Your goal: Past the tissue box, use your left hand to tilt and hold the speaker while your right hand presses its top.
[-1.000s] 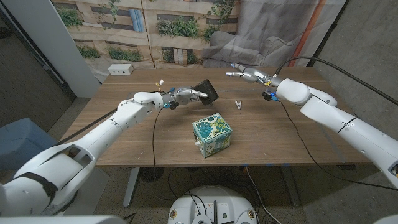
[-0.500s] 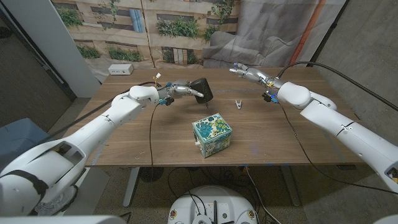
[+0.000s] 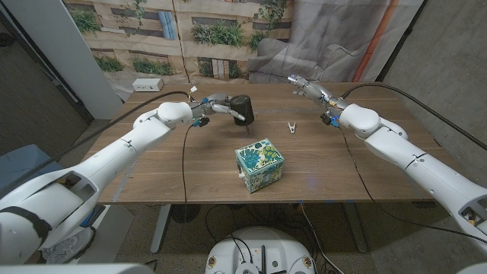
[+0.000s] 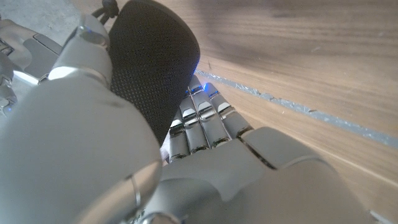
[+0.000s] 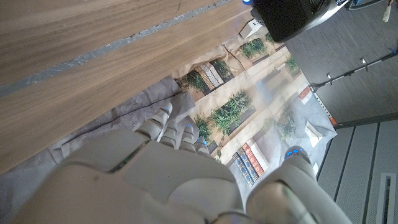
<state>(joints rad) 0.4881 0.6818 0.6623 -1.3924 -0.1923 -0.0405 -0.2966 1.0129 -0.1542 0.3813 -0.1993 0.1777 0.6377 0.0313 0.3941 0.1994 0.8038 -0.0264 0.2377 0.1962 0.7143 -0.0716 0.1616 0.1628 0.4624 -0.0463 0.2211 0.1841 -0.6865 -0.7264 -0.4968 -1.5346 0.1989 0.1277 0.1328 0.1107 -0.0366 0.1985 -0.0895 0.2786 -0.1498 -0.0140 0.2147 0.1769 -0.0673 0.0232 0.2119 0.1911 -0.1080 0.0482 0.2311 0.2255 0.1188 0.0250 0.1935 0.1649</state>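
- Gripping the black speaker (image 3: 243,109), the left hand (image 3: 215,107) in the head view wraps its fingers around the speaker's side, beyond the tissue box (image 3: 259,164), which sits nearer the table's (image 3: 152,164) front edge.
- Head view again: the right hand (image 3: 303,86) holds nothing, fingers stretched out and loosely apart, above the table's far edge, well apart from the speaker.
- Compared with a second ago, the speaker has turned from a slanted, flat-looking pose to a more upright one and sits slightly farther back; the left arm has reached farther back, and the right hand has drifted a little to the right.
- A small clip (image 3: 291,127) lies on open wood between the two hands; a white power strip (image 3: 148,85) rests at the far left corner.
- Left wrist view: fingers (image 4: 202,121) press against the speaker's (image 4: 149,68) mesh side, with bare wood beside them.
- Right wrist view: the right hand (image 5: 168,168) is empty, fingers (image 5: 180,134) extended past the table (image 5: 93,68) edge; the speaker (image 5: 289,15) shows far off.
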